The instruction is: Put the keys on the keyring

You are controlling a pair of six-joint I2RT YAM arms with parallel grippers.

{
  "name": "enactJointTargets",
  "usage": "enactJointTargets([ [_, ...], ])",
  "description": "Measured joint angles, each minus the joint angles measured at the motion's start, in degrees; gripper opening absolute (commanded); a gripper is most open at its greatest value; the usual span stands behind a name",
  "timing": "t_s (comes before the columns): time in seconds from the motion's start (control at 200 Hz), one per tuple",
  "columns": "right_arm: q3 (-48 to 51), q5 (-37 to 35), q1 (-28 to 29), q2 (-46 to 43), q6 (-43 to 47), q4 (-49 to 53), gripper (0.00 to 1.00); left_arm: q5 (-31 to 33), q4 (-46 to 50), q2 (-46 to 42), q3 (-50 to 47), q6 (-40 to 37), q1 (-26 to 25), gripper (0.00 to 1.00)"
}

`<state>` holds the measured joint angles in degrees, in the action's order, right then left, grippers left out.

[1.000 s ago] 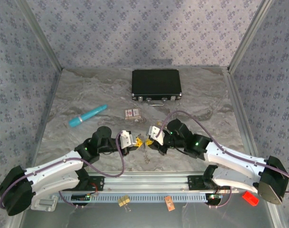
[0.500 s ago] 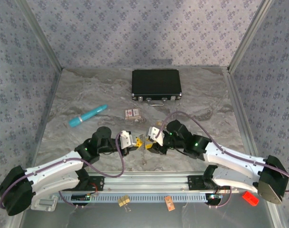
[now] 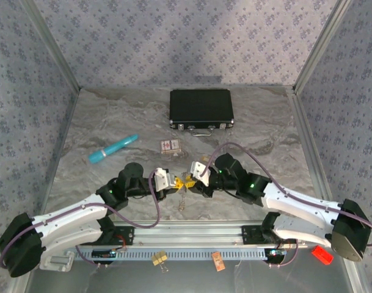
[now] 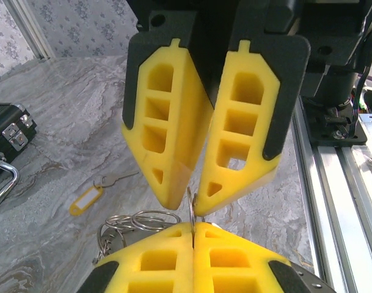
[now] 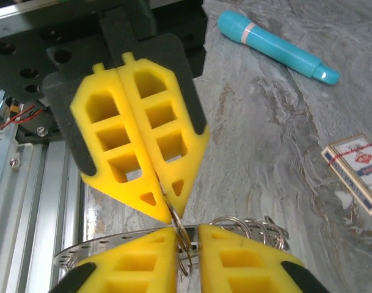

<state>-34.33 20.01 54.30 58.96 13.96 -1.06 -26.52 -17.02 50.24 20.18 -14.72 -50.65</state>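
Note:
My two grippers meet tip to tip at the table's near middle. The left gripper (image 3: 177,182) (image 4: 192,227) is shut on the keyring (image 4: 192,204) (image 5: 184,241), a thin silvery loop standing edge-on. The right gripper (image 3: 190,180) (image 5: 187,235) is narrowly open, with the same loop in the gap between its fingertips. A bunch of linked silver rings (image 4: 134,223) (image 5: 253,227) hangs from the loop and dangles below the grippers as a small bunch (image 3: 184,199). I cannot make out the brass keys in it.
A silver key with a yellow tag (image 4: 86,200) lies on the marble table. A red-and-white card box (image 3: 170,146) (image 5: 355,168), a turquoise pen (image 3: 113,148) (image 5: 276,46) and a black case (image 3: 201,108) lie farther back. A metal rail (image 3: 192,235) runs along the near edge.
The right gripper has barely moved. The dangling bunch has swung slightly. The left arm has barely moved.

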Motion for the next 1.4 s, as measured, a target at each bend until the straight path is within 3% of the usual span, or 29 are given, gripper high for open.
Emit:
enactJointTargets([
  [0.08, 0.0, 0.2, 0.1, 0.1, 0.1, 0.2, 0.01, 0.4, 0.2, 0.0, 0.0, 0.0, 0.0, 0.01],
  [0.155, -0.2, 0.3, 0.1, 0.1, 0.5, 0.9, 0.0, 0.5, 0.5, 0.0, 0.0, 0.0, 0.0, 0.21],
  [0.205, -1.1, 0.1, 0.3, 0.4, 1.1, 2.7, 0.0, 0.7, 0.9, 0.0, 0.1, -0.3, 0.0, 0.24],
  [0.56, -14.1, -3.7, 2.0, 5.2, 8.9, 20.4, 0.0, 1.5, 7.1, 0.9, 4.7, -2.9, -0.3, 0.16],
  [0.73, -16.9, -4.4, 2.8, 6.4, 11.2, 24.9, 0.0, 1.0, 7.7, 1.6, 4.7, -3.7, -0.4, 0.02],
  [0.795, -17.0, -4.3, 2.8, 6.4, 11.5, 25.4, 0.15, 0.7, 8.0, 1.6, 4.7, -3.8, -0.5, 0.0],
  [0.894, -15.6, -3.5, 2.7, 5.1, 11.2, 22.9, 0.32, 0.4, 8.0, 1.6, 4.7, -3.8, -0.5, 0.0],
  [0.969, -12.0, -1.9, 1.9, 1.6, 9.7, 19.0, 0.38, 0.4, 7.4, 1.6, 4.5, -3.7, -0.5, 0.0],
  [1.194, -2.8, 1.1, -0.9, -3.0, 3.9, 8.8, 0.39, -0.1, 2.4, 1.6, 2.4, -1.7, -0.5, 0.0],
  [1.399, -0.5, 2.2, -1.1, -3.0, 1.7, 4.9, 0.33, -1.2, 0.1, 1.6, 1.4, -1.0, -0.5, 0.0],
])
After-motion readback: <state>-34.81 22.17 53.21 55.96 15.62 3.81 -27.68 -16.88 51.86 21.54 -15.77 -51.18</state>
